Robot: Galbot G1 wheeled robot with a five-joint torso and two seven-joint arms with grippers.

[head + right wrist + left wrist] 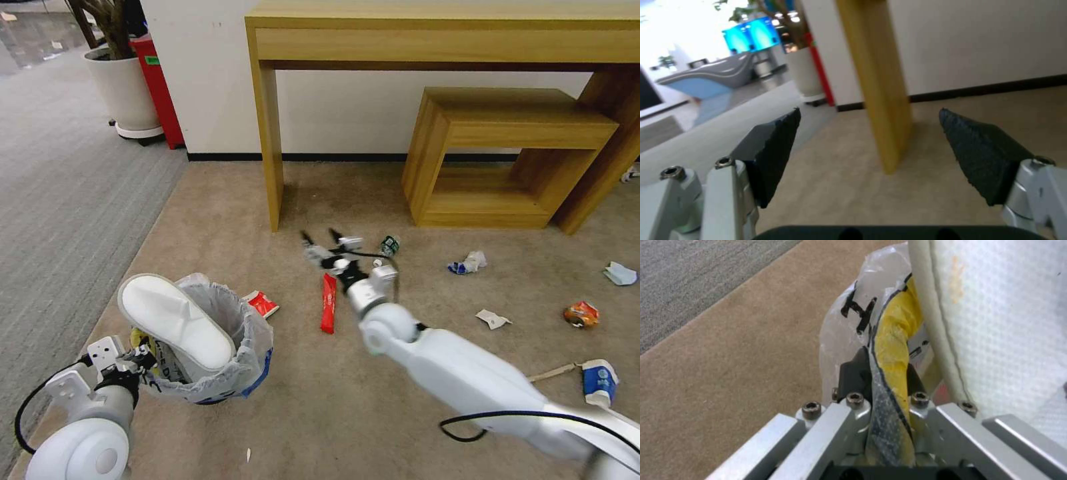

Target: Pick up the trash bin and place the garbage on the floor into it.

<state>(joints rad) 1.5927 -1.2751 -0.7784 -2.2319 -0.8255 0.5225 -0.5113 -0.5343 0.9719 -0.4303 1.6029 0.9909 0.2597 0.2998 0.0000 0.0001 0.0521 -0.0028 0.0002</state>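
The trash bin [230, 363], lined with a crinkly plastic bag, hangs from my left gripper at the left above the beige floor [320, 413]. A white slipper [175, 321] lies across its mouth. My left gripper [141, 360] is shut on the bin's near rim [891, 350], next to the slipper [996, 320]. My right gripper [319, 235] is open, reaching out over the carpet near the table leg [876, 83], with nothing between its fingers [773, 146]. Just in front of it, nearer to me, lies a red wrapper [329, 303]. More garbage is scattered: another red wrapper [262, 304], a crushed can [389, 245], crumpled paper [468, 263], a blue-white cup [599, 381].
A wooden table [440, 40] stands against the wall, with a low wooden stool [507, 153] under it. A potted plant [123, 90] stands on grey ribbed carpet [67, 187] at the far left. The crushed orange can [581, 313], a white scrap [493, 319] and a stick [552, 373] lie to the right.
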